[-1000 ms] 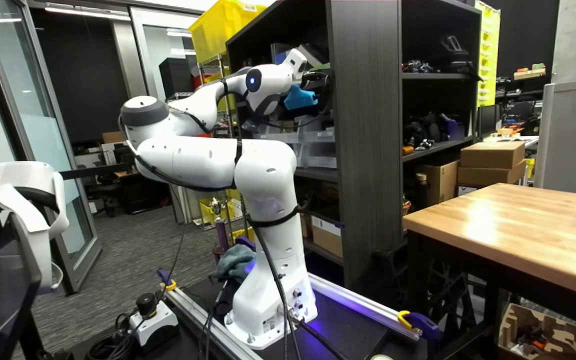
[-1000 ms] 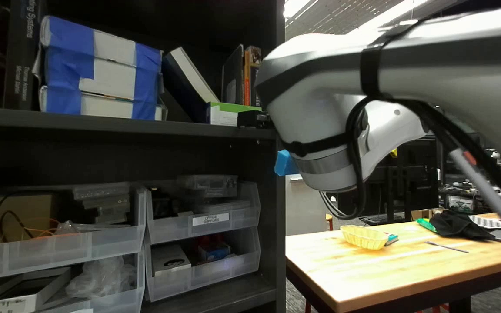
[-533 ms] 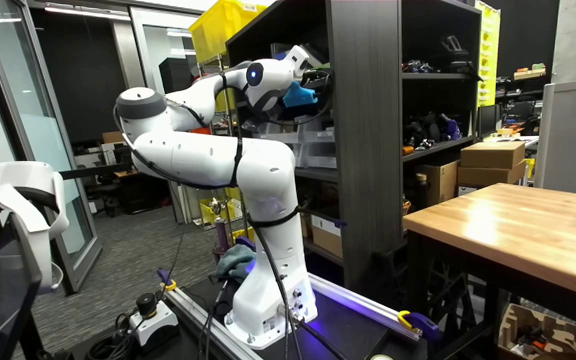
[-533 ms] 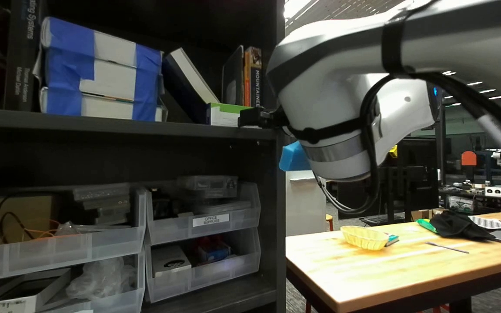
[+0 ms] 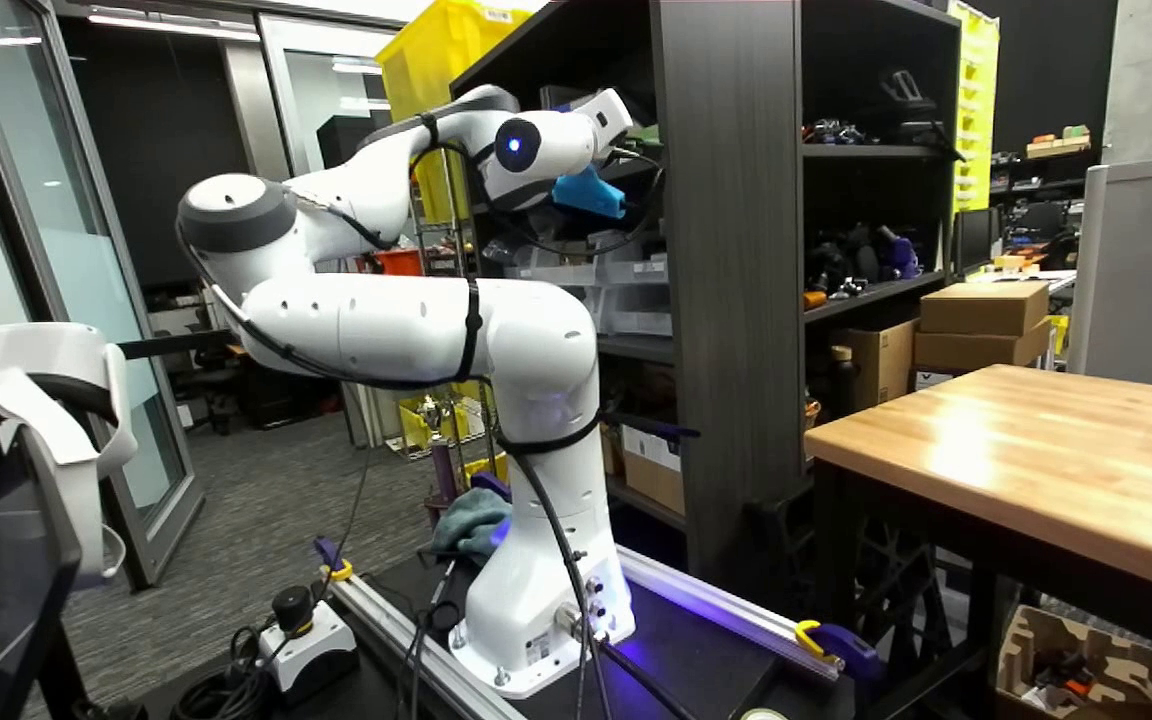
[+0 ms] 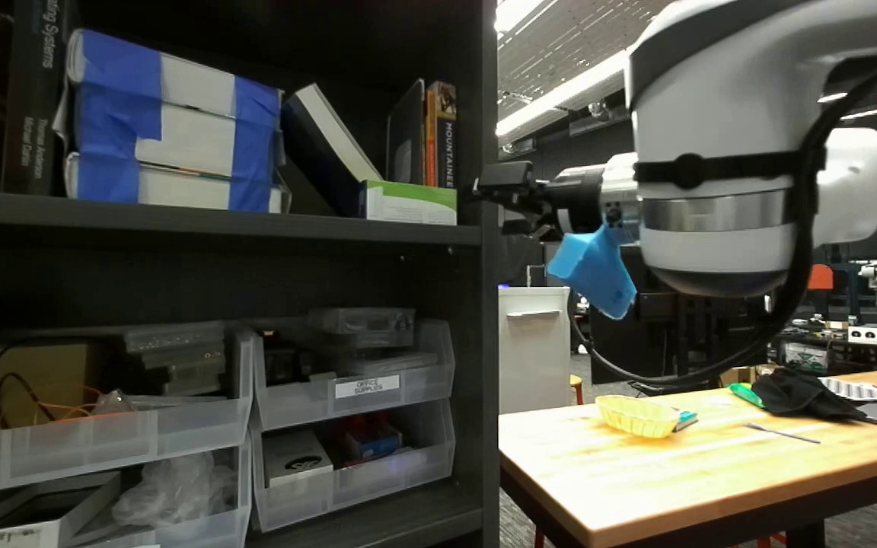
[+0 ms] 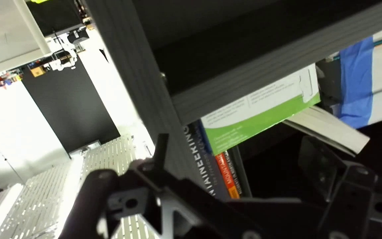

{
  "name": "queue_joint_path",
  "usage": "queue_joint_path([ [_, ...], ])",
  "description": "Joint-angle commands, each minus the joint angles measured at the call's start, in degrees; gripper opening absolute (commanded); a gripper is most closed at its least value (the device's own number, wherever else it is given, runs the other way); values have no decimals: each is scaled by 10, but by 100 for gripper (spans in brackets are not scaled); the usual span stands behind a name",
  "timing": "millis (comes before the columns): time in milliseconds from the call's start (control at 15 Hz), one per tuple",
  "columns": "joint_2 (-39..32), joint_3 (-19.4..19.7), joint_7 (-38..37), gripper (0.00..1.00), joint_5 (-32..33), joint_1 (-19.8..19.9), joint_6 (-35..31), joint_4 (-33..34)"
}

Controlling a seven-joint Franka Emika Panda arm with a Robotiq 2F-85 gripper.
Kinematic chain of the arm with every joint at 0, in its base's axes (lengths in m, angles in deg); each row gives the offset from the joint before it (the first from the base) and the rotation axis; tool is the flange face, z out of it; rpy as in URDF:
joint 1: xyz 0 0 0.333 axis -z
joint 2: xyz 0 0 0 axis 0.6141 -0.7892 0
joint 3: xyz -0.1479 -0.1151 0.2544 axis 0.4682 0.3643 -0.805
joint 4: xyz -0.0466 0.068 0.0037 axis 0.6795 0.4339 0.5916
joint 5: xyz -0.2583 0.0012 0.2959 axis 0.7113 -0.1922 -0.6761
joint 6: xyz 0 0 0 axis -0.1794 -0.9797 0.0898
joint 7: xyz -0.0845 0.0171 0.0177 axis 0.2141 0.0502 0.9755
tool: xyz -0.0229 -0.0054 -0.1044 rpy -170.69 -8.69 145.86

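My gripper [image 6: 505, 183] is black and stands just outside the dark shelf's side panel, level with the upper board. In the wrist view, which is upside down, its fingers [image 7: 237, 154] are wide apart with nothing between them. Nearest is a green and white box [image 6: 412, 202] lying at the shelf's front edge; it also shows in the wrist view [image 7: 260, 114]. Behind it stand upright books [image 6: 444, 137], one lettered "Mountaineering" [image 7: 199, 156]. A dark book [image 6: 332, 144] leans beside them. A blue part [image 6: 598, 274] hangs below the wrist. In an exterior view the arm hides the fingers.
The shelf's side panel [image 6: 489, 342] is close to the gripper. A stack bound with blue tape [image 6: 187, 144] sits farther along the board. Clear plastic bins [image 6: 362, 396] fill the shelf below. A wooden table [image 6: 682, 472] holds a yellow basket [image 6: 636, 415]. A cable [image 6: 751, 365] loops below the wrist.
The arm has drawn back from the shelf, its elbow swinging outward. The gripper has moved from in front of the box's end to beyond the side panel, leaving the box fully visible.
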Motion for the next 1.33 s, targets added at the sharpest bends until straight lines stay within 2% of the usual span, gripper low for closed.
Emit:
queue_joint_path([
  [0,36,24,-48,100,-40,-24,7,-69],
  [67,41,22,-62,100,-51,-20,-6,-75],
  [267,53,-7,-115,100,-87,29,-64,-68],
  [467,49,-36,-200,100,-77,80,-115,-54],
  [533,25,-37,-179,100,-104,86,-147,-42],
  [600,23,-47,-199,100,-107,105,-166,-38],
  [667,43,-68,-276,100,-71,132,-172,-42],
  [867,31,-91,-363,100,-39,186,-183,-39],
  [933,47,-87,-370,100,-12,157,-161,-54],
  [1000,32,-84,-335,100,-37,167,-169,-43],
  [1267,33,-89,-358,100,-18,167,-165,-43],
])
